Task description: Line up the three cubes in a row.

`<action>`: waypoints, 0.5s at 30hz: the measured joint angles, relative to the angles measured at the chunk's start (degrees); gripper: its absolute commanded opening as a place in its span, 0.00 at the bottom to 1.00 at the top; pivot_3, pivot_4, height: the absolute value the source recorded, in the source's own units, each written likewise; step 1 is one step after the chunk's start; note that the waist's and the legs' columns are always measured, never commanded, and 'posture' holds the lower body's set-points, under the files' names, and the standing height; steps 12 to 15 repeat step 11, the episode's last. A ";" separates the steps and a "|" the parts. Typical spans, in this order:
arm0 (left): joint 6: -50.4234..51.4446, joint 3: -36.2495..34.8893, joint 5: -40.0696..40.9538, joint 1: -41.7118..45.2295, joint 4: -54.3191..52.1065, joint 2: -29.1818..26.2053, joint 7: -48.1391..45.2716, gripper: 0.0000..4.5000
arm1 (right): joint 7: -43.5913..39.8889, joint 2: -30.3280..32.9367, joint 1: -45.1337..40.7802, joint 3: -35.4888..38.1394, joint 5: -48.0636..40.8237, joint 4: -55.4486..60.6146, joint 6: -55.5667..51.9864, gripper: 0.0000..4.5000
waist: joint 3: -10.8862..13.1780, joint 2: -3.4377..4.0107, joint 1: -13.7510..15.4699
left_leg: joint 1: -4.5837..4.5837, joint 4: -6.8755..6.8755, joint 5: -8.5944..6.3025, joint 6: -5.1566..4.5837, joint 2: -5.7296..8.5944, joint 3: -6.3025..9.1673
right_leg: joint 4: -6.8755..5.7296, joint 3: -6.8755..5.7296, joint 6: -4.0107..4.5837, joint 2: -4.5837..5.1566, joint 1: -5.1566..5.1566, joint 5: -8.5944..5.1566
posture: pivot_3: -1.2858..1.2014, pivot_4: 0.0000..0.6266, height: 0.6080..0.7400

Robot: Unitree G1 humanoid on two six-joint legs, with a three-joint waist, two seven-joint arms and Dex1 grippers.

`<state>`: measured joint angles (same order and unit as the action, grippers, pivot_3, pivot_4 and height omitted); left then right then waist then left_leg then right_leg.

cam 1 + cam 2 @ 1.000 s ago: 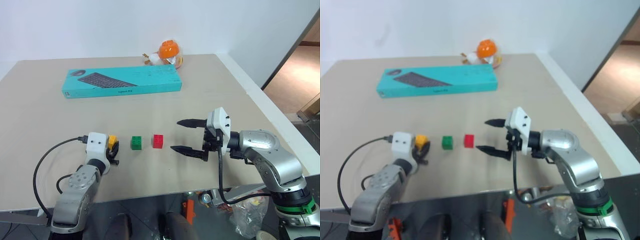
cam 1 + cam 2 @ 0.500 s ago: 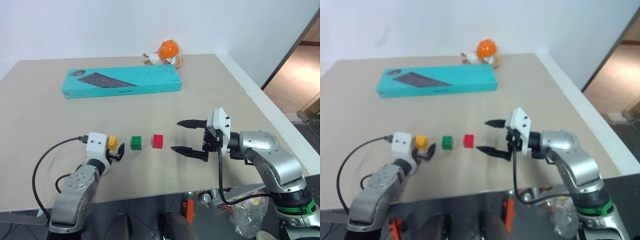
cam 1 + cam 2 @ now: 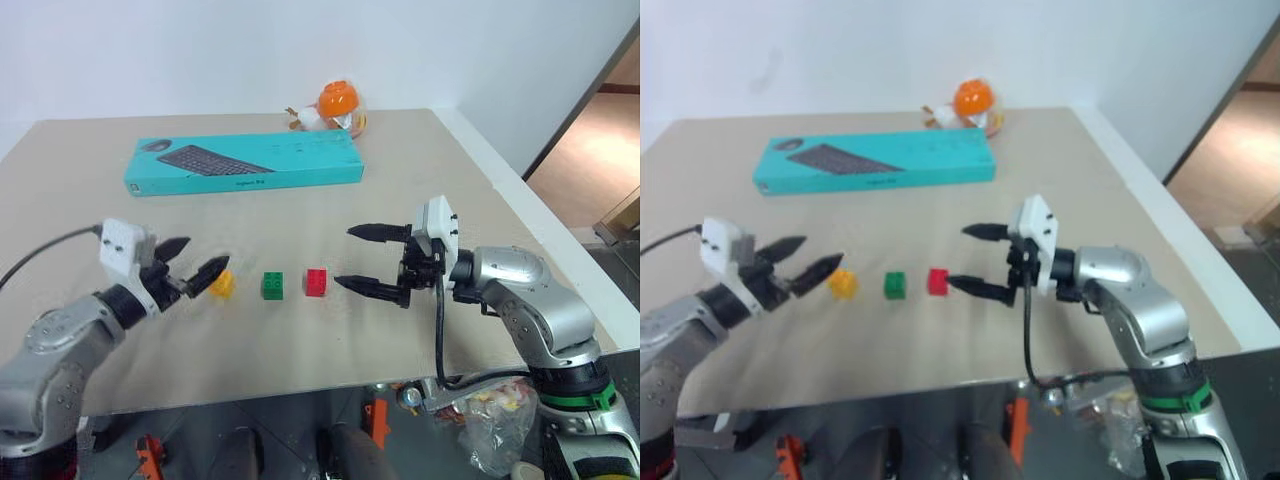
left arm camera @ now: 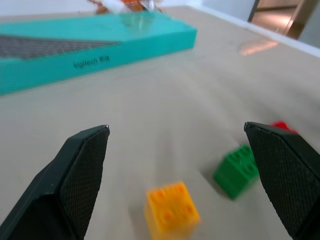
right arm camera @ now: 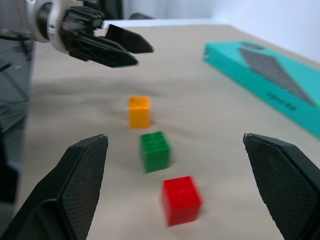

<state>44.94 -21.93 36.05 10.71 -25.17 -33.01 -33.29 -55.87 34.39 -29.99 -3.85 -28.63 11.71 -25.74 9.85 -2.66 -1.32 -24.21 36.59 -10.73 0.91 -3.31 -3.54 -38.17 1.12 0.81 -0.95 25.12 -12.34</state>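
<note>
Since a second ago the left gripper (image 3: 190, 272) has let go of the yellow cube (image 3: 222, 285), lifted off it and drawn back to the left, fingers now spread wide and holding nothing. Table (image 3: 90, 215): beige; teal keyboard box (image 3: 244, 164) lies across its far side, with an orange toy (image 3: 338, 103) beyond that at the far edge. Right gripper (image 3: 365, 258): hovers just right of the cubes, fingers spread, empty. Cubes: yellow at left, green cube (image 3: 272, 285) in the middle, red cube (image 3: 316, 282) at right, set apart with small gaps in one straight left-to-right row near the front. Step in hand, by judgement: release after the last placement; the row looks complete. Next move: retract both arms without brushing the cubes.
</note>
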 measured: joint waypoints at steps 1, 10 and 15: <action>-1.26 0.85 -0.85 1.31 2.96 -2.09 -1.70 0.99 | 0.02 -0.49 -0.45 -0.14 0.96 -2.04 1.15 1.00 | 0.00 0.00 0.00 | -0.01 0.00 0.01 0.00 0.00 -0.02 | 0.00 0.00 0.00 0.00 0.00 0.01 | 0.52 0.24 1.00; -22.82 10.38 -14.42 12.13 34.91 -13.13 -18.53 0.99 | -2.98 -1.07 -2.54 -1.35 10.94 -18.96 14.56 1.00 | 0.01 0.01 0.01 | -0.23 -0.21 -0.10 0.10 -0.06 -0.14 | 0.00 0.02 -0.27 0.03 0.25 -0.08 | 0.52 0.24 1.00; -24.05 10.38 -15.03 12.69 36.08 -13.16 -18.57 0.99 | -3.05 -0.74 -2.45 -1.30 11.25 -19.32 15.10 1.00 | 0.01 0.01 0.02 | -0.25 -0.22 -0.11 0.11 -0.07 -0.13 | 0.00 0.01 -0.28 0.05 0.25 -0.11 | 0.52 0.24 1.00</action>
